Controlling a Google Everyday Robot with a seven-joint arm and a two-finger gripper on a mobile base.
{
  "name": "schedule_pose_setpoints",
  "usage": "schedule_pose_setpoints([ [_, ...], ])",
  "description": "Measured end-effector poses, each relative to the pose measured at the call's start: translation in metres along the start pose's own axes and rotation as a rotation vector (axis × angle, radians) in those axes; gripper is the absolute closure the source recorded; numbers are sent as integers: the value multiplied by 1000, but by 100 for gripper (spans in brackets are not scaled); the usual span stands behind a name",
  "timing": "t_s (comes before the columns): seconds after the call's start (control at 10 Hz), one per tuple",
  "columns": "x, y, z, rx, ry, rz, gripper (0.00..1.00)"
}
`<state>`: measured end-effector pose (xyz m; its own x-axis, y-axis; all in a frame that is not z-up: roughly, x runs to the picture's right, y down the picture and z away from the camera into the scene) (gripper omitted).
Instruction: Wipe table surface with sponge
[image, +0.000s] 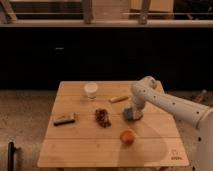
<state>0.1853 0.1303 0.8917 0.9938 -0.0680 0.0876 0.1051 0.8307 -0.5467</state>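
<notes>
The gripper (133, 113) sits directly on the sponge (131, 115), right of centre on the bench (80, 150); I cannot tell how it is set. Open wood lies nearer.

gripper (132, 114) blurred over sponge (129, 116) — arm cut off right

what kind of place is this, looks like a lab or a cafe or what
Probably an indoor test or break area, hard to say more. A wooden table surface stands on speckled flooring beside a dark wall under a ledge. Snack items lie around, and the robot's gripper is down at the sponge.
</notes>
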Motion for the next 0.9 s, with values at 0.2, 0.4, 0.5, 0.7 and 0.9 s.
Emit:
schedule_pose_setpoints([
  [0.2, -12, -8, -1, 5, -29, -26, 100],
  [0.4, -27, -9, -7, 15, -58, -62, 100],
  [0.5, -31, -8, -10, 20, -71, -78, 100],
  [0.7, -37, -4, -15, 25, -99, -104, 100],
  [0.9, -34, 6, -16, 19, -129, -118, 100],
])
